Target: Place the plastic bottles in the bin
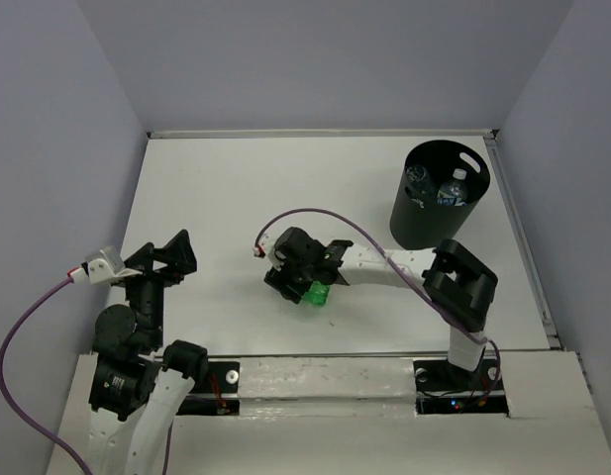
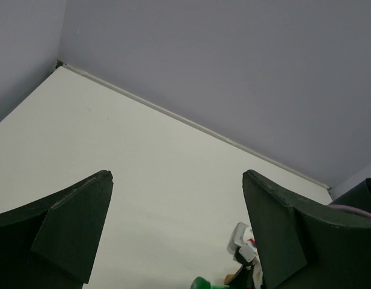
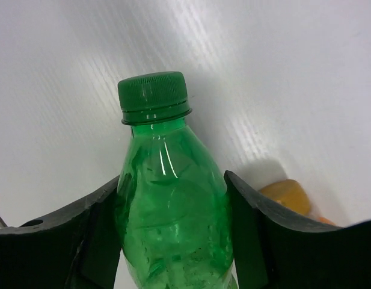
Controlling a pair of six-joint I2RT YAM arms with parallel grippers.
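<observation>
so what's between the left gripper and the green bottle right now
Nothing but bare white table. The top external view shows that stretch empty from the open left gripper to the green bottle, held in the right gripper.

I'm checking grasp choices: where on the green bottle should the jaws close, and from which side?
Grip the green bottle on its wide body below the shoulder, one jaw per flank, coming from the base end as the right gripper does; the neck tapers, so jaws might slip there.
</observation>
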